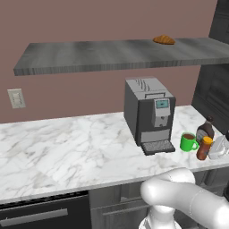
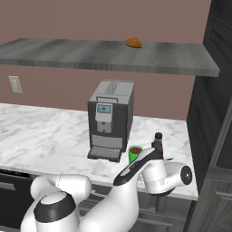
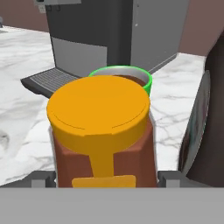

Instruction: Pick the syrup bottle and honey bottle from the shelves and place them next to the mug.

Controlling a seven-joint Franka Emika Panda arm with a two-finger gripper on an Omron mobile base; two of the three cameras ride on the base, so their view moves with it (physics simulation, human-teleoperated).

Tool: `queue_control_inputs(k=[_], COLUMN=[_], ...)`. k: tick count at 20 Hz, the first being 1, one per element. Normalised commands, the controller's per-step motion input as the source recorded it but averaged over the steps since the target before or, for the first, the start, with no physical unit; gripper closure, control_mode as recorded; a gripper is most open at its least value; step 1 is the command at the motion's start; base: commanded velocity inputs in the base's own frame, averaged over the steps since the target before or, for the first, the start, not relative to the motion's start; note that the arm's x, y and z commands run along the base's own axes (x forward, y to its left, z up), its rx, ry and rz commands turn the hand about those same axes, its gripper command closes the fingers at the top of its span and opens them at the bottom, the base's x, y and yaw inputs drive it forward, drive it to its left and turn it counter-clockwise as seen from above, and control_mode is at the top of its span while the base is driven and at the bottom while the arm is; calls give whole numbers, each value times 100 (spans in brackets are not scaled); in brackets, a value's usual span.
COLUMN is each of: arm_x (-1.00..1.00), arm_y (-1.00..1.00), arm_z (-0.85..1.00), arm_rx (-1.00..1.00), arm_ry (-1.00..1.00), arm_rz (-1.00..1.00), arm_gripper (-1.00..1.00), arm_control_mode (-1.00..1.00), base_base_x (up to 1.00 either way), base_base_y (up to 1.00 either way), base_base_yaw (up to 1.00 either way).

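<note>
Shelves [image 1: 116, 53] are stretching long and grey across the wall, carrying just a croissant [image 1: 163, 40] up top now. Below, the marble desk [image 1: 67, 152] is hosting the action, with the coffee machine [image 1: 149, 114] sitting square in the middle.

Over to its right, the syrup bottle [image 1: 205, 131] is standing upright on the desk, dark and pear-bodied, just behind and beside the honey bottle [image 1: 204, 148]. And the honey bottle is standing right next to the green mug [image 1: 188, 142], near enough to count as delivered, I'd say.

The claw [image 3: 105, 183] is sitting around the honey bottle, one finger [image 3: 43, 180] showing at each side of the body down low. Whether it's pinching or already letting go, I cannot tell from here; the contact is hidden by the bottle.

Handling-wise, this looks like a light, smooth plastic squeeze bottle, probably a touch slippery and a little soft if squeezed hard. The straight mid-body is the sensible place to hold, below that wide orange cap [image 3: 98, 109]. It's slim and tallish, so it's likely tipping easily if nudged, and the mug and syrup are crowding close on both sides.
</note>
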Motion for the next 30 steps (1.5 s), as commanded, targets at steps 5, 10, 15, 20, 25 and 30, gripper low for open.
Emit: queue_control_inputs(k=[5, 10, 15, 20, 25, 30], arm_x=[0, 0, 0, 0, 0, -1], arm_y=[0, 0, 0, 0, 0, 0], arm_z=[-18, -1, 0, 0, 0, 1], arm_rx=[0, 0, 0, 0, 0, 0], arm_ry=[0, 0, 0, 0, 0, -2], arm_rz=[0, 0, 0, 0, 0, 0], arm_gripper=[100, 100, -100, -100, -100, -100], arm_control_mode=[-100, -100, -100, -100, -100, -100], base_base_x=[0, 0, 0, 0, 0, 0], base_base_y=[0, 0, 0, 0, 0, 0], base_base_yaw=[0, 0, 0, 0, 0, 0])
